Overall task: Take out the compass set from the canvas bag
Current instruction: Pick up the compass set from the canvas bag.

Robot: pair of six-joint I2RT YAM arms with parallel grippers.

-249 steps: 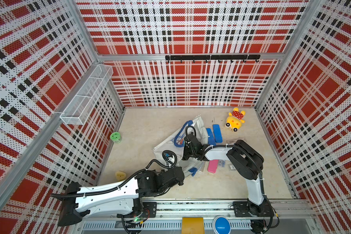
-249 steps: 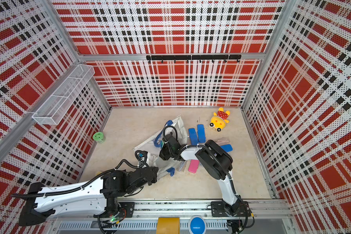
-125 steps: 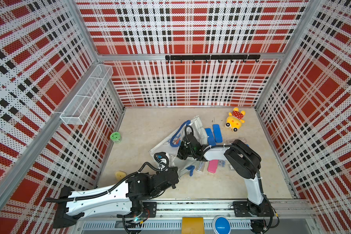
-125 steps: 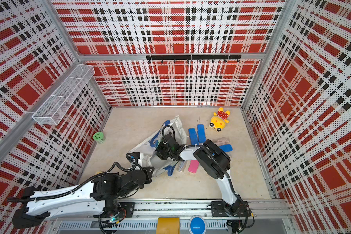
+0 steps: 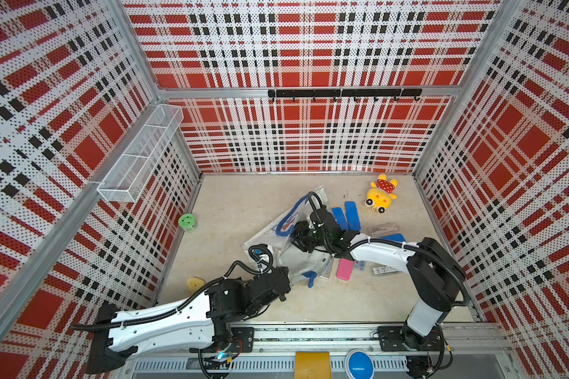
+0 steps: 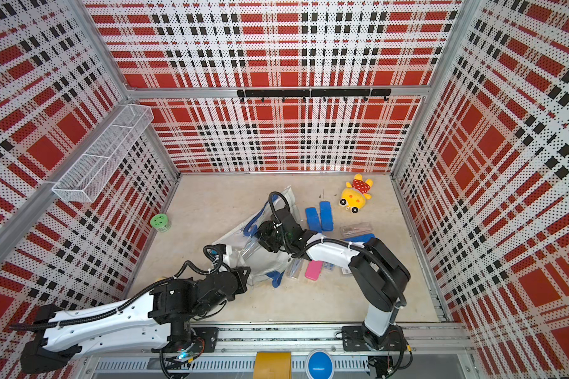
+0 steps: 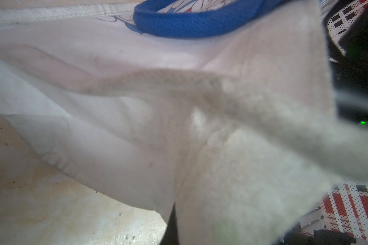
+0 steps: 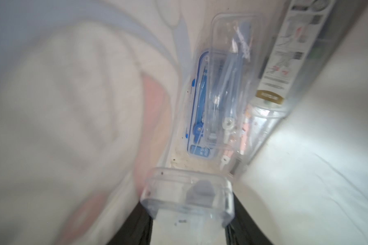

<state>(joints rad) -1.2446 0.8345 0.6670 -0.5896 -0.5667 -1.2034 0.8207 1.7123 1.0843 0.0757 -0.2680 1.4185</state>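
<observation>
Red, white and black plaid walls box in a pale beige tabletop [image 5: 243, 203]. Mid-table lies the canvas bag [image 5: 301, 264], off-white, limp and creased, with royal-blue loop handles.

At the near edge of the bag, the left gripper [image 5: 286, 283] is pressed together on a fold of the cloth. The left wrist view shows canvas rising straight from between its fingers.

The right gripper [image 5: 299, 239] reaches into the bag from the right. Its jaws stand part-way spread and pinch the end of a small clear box, which I take to be the compass set [image 8: 187, 197]. The box has rounded corners and see-through walls, and its contents are too blurred to read. It sits inside the bag with canvas on both sides. More clear cases [image 8: 227, 84] lie deeper in, and one shows a blue compass.

The box looks rigid, light and smooth, so it is likely slippery. The grip should span its narrow width close to the end and be firm but not crushing. Soft cloth may snag the corners and drag along, so the pinned fold matters.

A pink case [image 5: 344, 269] lies on the table just right of the bag.
</observation>
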